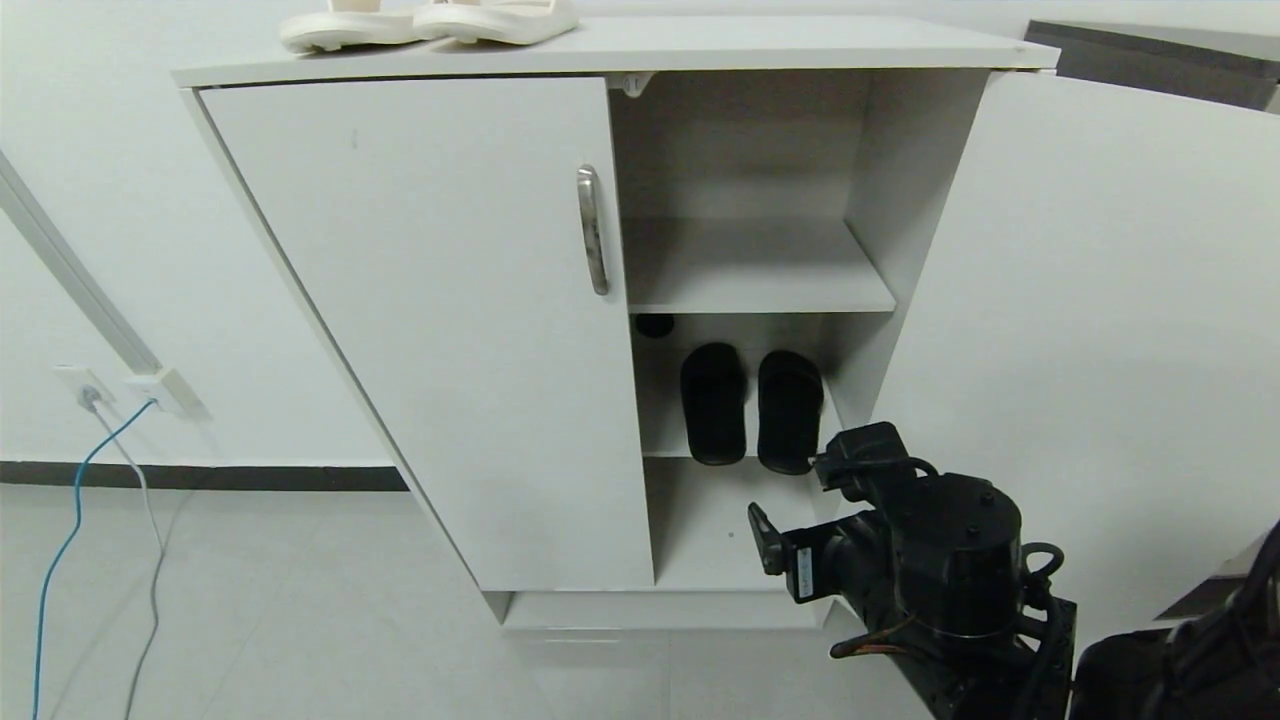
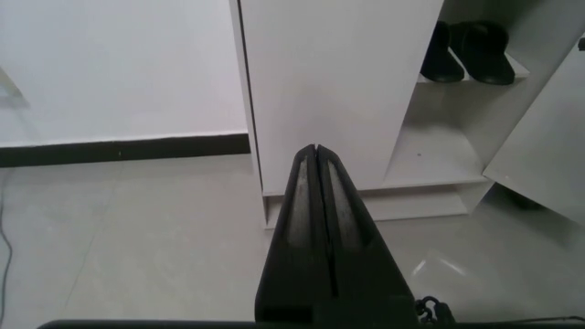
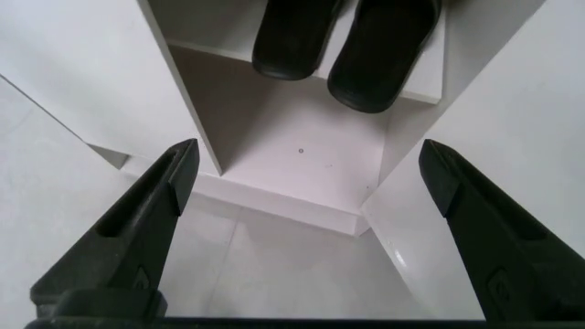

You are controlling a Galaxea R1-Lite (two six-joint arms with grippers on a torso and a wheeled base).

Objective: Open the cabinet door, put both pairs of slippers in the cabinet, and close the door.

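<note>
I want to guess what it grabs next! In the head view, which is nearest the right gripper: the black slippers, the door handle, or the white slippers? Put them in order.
From the right gripper:
1. black slippers, on a shelf inside, just beyond it.
2. door handle, higher up, on the closed left door.
3. white slippers, on the cabinet top.

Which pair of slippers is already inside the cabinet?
The black pair, in the middle compartment; the white pair sits outside on the cabinet top.
</note>
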